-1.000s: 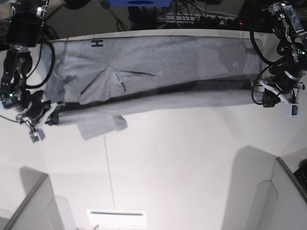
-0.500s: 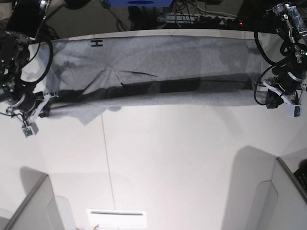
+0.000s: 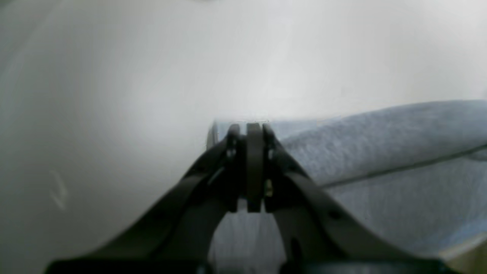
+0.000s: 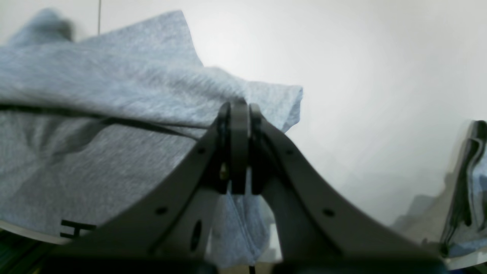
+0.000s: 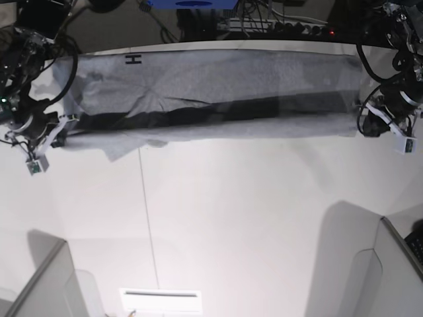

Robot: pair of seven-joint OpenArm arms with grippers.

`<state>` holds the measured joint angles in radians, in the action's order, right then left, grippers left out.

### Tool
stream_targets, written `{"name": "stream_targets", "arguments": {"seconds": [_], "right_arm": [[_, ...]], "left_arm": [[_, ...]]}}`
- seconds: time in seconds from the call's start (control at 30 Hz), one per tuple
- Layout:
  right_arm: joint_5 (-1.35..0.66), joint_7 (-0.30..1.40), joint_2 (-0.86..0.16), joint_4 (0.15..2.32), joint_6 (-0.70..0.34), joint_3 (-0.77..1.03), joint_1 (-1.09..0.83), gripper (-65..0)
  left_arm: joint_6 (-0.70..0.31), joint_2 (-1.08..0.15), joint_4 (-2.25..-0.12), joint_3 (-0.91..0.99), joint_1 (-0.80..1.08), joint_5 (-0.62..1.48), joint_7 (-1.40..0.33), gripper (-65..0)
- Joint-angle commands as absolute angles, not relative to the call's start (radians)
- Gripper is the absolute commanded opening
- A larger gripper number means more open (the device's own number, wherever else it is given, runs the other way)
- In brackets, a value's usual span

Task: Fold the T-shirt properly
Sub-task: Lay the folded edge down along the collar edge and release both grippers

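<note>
Heather-grey cotton is stretching in a long band along the far side of the white table (image 5: 218, 224), and that band is the T-shirt (image 5: 218, 82), spanning from one pincer to the other. You are looking at a fold in progress rather than a finished one: the near edge of the cloth is being held up off the table, with a dark strip of shadow lying beneath it, and a lifted layer is hanging over the flat layer behind.

At your right pincer (image 5: 41, 142), on the base view's left, the jaws are pressed together on the shirt's corner; in the right wrist view the right pincer (image 4: 238, 110) is pinching a ridge of fabric, with more cloth sagging below it and a sleeve-like flap drooping just beside it toward the open table. At your left pincer (image 5: 386, 129), the jaws are likewise clamped on the opposite end; the left wrist view shows the left pincer (image 3: 249, 131) biting the very edge, with the shirt running away to one side of it.

By my judgement, you are partway through the first lengthwise fold. Laying this held edge down, tidying the loose flap and making the crosswise folds are all still waiting. A small black letter (image 5: 134, 60) is showing near the far edge.
</note>
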<state>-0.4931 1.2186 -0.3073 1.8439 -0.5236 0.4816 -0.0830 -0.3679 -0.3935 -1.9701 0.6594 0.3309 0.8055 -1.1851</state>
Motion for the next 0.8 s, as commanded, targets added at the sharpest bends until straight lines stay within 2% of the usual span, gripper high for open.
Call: {"name": "stream_targets", "arguments": {"seconds": [0.0,0.5,0.77], "right_arm": [[-0.496,1.21,-0.323,1.86,-0.522,0.507,-0.084,-65.0],[-0.496,1.207,-0.318,1.853,-0.522,0.544,-0.205,-65.0],[-0.493,1.198,-0.318,1.756,-0.522,0.542,-0.211,-65.0]], "left_arm": [[-0.371,-0.414,-1.986,0.665,0.332,0.817,-1.162,-65.0],[-0.371,-0.415,-1.988,0.667,0.446,0.816,-1.162,-65.0],[-0.366,-0.409,-1.979,0.657,0.49,0.816,-1.162,-65.0]]}}
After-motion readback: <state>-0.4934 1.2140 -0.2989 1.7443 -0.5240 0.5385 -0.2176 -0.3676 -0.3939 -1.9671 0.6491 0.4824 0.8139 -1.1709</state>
